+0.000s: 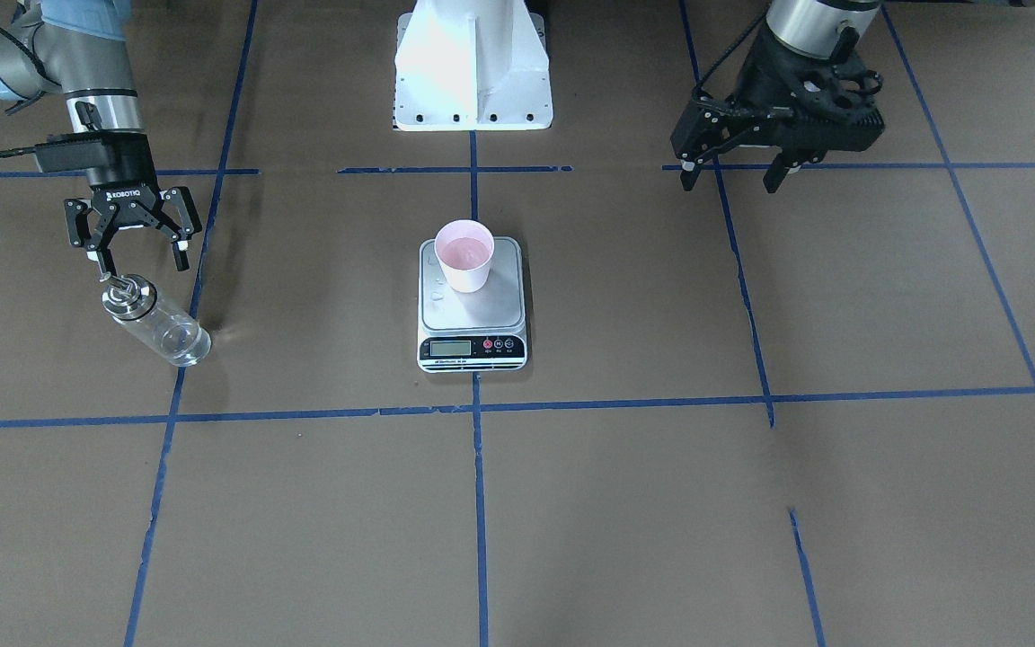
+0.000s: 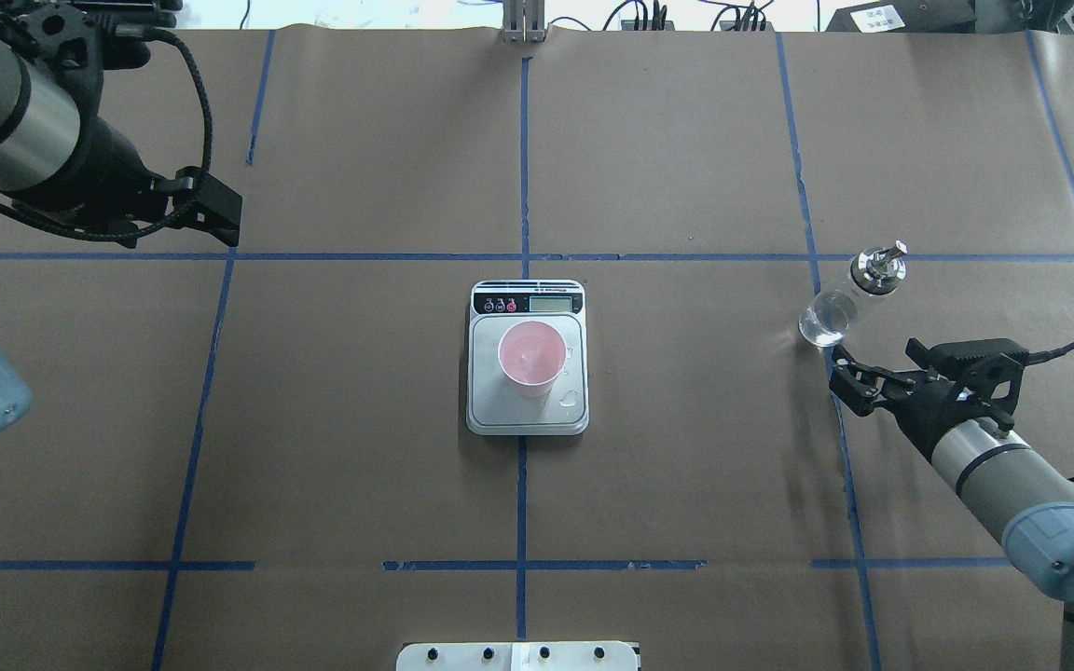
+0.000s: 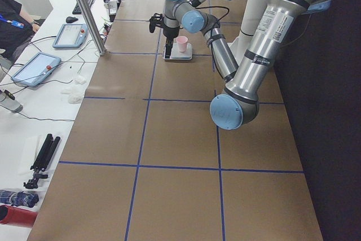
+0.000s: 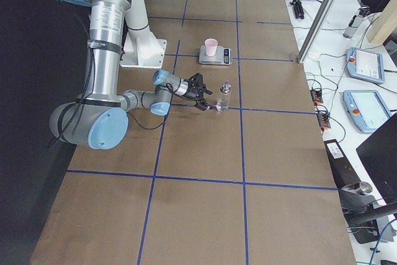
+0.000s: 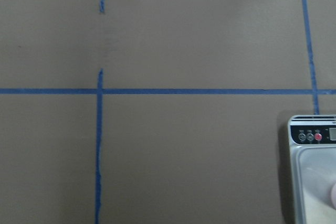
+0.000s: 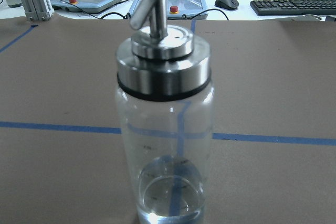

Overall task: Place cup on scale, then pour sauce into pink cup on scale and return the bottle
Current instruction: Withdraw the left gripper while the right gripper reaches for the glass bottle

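Bottle (image 1: 156, 321) stands upright just beyond the right gripper (image 1: 142, 261), jaws apart, cup (image 1: 464, 254) on the scale (image 1: 482, 310); travel should stay straight along its axis so no finger tips the glass.

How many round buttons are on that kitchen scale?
3, in a row on the scale's black strip: the red button beside the LCD display, the middle button, dark, and the end button, also dark.

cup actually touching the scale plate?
Touching. The front-facing view shows the cup standing upright, its base resting on the steel plate of the scale, no gap.
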### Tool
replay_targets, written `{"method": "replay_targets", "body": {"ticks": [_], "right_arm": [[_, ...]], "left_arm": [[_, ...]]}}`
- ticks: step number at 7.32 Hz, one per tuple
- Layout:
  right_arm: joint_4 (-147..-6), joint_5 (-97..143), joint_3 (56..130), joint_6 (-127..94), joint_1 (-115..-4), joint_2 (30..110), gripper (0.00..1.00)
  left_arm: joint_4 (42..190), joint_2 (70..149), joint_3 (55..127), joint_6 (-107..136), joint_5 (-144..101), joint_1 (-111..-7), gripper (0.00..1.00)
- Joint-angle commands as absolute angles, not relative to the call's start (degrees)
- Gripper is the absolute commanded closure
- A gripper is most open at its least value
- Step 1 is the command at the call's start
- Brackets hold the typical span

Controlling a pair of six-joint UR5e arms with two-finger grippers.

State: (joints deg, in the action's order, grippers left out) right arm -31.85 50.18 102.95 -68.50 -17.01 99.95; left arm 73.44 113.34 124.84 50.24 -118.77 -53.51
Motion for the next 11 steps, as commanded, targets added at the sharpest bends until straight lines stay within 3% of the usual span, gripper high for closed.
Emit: {"method": "replay_targets", "body": {"ticks": [1, 3, 11], "right_arm": [[-31.7, 49.4, 101.8, -66.2, -17.0, 98.2, 0.00], [-31.6, 47.4, 98.4, -62.8, -17.1, 94.7, 0.00], [-31.7, 47.6, 95.8, -59.4, -22.0, 91.0, 0.00]], "left_arm": [[73.4, 112.2, 126.0, 48.7, -118.9, -55.0, 0.00], [73.4, 112.1, 125.4, 48.7, -118.9, -55.0, 0.00], [72.2, 112.3, 125.8, 48.7, -118.9, -55.0, 0.00]]}}
